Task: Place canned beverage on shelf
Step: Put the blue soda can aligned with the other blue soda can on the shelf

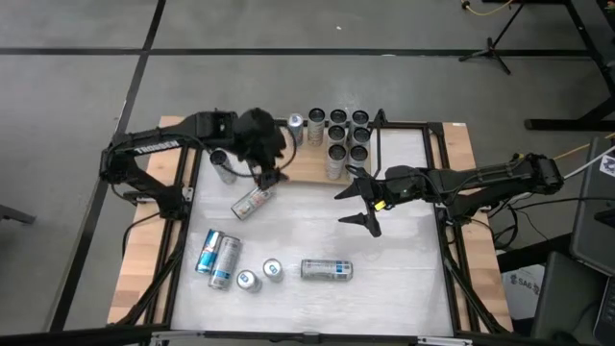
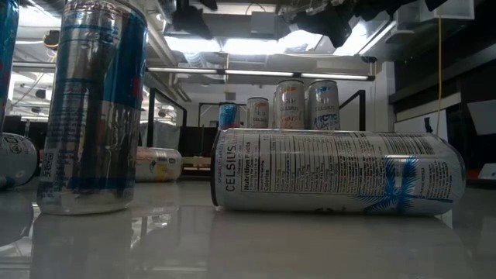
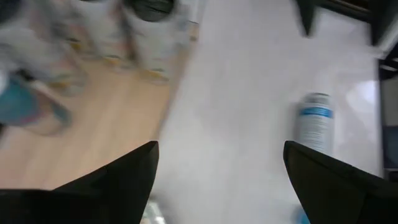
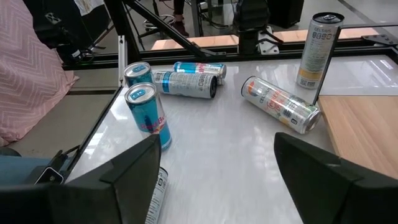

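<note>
The shelf (image 1: 300,169), a light wooden board in a black rod frame, stands at the table's far middle. Several upright cans (image 1: 344,135) stand on its right part and a blue can (image 1: 295,123) near its left end. My left gripper (image 1: 268,179) hovers open by the shelf's near left corner, high above a lying silver can (image 1: 252,202); nothing shows between its fingers (image 3: 124,180). My right gripper (image 1: 359,205) hangs open over the table just near of the shelf's right part, holding nothing (image 4: 214,180).
Loose cans lie and stand on the white tabletop: two lying at the near left (image 1: 217,256), two upright (image 1: 259,276), one lying near the middle (image 1: 327,269). An upright can (image 1: 223,165) stands left of the shelf. In the low view a lying can (image 2: 337,170) fills the foreground.
</note>
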{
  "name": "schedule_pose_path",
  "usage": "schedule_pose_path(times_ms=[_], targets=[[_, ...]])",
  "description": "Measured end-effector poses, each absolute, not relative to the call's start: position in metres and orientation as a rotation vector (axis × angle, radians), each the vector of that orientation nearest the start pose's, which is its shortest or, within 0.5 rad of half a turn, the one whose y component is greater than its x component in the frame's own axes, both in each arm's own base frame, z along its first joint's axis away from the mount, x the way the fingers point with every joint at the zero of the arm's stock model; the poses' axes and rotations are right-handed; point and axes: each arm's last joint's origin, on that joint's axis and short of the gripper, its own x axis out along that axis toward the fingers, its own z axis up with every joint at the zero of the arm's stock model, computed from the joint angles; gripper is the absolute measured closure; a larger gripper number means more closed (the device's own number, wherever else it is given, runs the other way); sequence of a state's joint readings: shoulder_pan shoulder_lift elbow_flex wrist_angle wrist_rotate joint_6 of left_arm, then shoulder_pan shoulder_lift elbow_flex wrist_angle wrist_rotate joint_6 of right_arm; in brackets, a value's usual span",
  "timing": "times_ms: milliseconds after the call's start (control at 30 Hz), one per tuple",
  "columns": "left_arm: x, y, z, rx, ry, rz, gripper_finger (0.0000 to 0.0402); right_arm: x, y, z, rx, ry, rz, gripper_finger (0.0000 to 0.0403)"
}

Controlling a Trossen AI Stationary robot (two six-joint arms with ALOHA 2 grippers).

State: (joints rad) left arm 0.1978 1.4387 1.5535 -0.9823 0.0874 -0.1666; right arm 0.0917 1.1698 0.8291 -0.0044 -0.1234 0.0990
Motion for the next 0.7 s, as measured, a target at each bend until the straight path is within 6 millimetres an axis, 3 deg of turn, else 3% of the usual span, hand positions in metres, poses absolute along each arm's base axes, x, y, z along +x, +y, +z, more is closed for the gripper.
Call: schedule_pose_path(times_ms=[367, 700], targets=[[0.284, -0.022, 0.379, -0.507, 0.884, 0.089, 0.0067, 0.257, 0.027, 0.289, 0.103, 0.355, 0.196, 0.01], [0.274, -0.069, 0.374, -1.182, 0.895, 0.453, 0.0067, 0.257, 0.027, 0.289, 0.103, 0.356, 0.196, 0.01]])
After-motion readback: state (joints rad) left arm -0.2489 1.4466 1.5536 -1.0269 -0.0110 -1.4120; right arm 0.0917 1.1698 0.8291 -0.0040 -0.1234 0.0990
